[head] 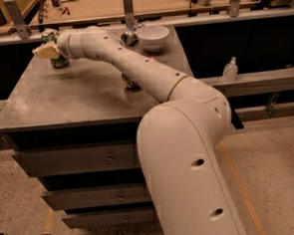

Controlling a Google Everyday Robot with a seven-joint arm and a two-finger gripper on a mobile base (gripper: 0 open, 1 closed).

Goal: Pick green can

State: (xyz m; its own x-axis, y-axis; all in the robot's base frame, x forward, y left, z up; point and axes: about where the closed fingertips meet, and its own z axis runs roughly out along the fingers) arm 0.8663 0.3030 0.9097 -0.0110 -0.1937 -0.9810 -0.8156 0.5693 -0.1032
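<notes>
The green can (58,60) stands upright at the far left corner of the grey table top (66,102); its silver top rim (49,33) shows above my wrist. My gripper (45,50) is at the can, its tan end lying across the can's near left side at mid height. The white arm reaches from the lower right across the table to it. The can's base rests on the table.
A white bowl (153,37) and a small silver can (128,37) sit at the far right of the table. A crushed red-orange can (128,82) is mostly hidden behind my arm. A clear pump bottle (229,69) stands on the right ledge. Drawers (74,159) are below.
</notes>
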